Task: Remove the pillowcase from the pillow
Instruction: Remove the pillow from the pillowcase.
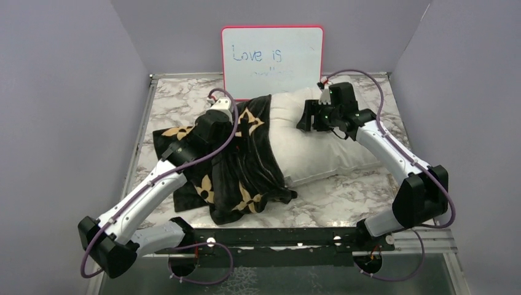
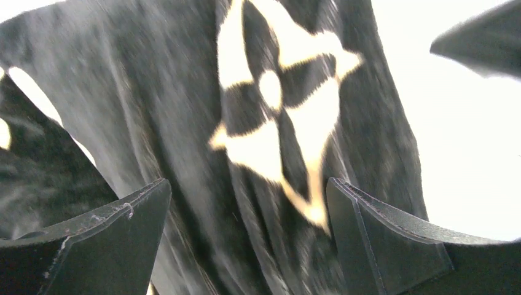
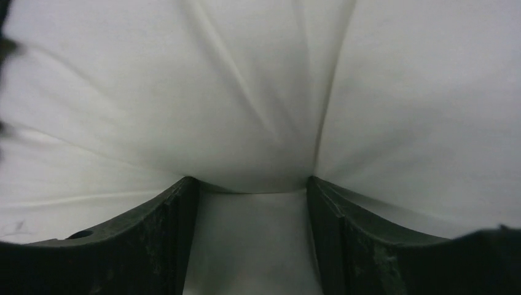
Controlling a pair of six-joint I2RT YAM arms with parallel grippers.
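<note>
Lavender walls enclose a seemingly marble tabletop.

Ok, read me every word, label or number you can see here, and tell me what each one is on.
"Love is": handwritten in blue, top line of the pink-framed whiteboard.
A second line below it on the whiteboard: too faint to read.
The pillowcase: only tan flower and star motifs, no lettering.
The pillow: no text shows.

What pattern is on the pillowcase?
The pillowcase is black with tan flower-and-star motifs; clearest in the left wrist view.
</note>
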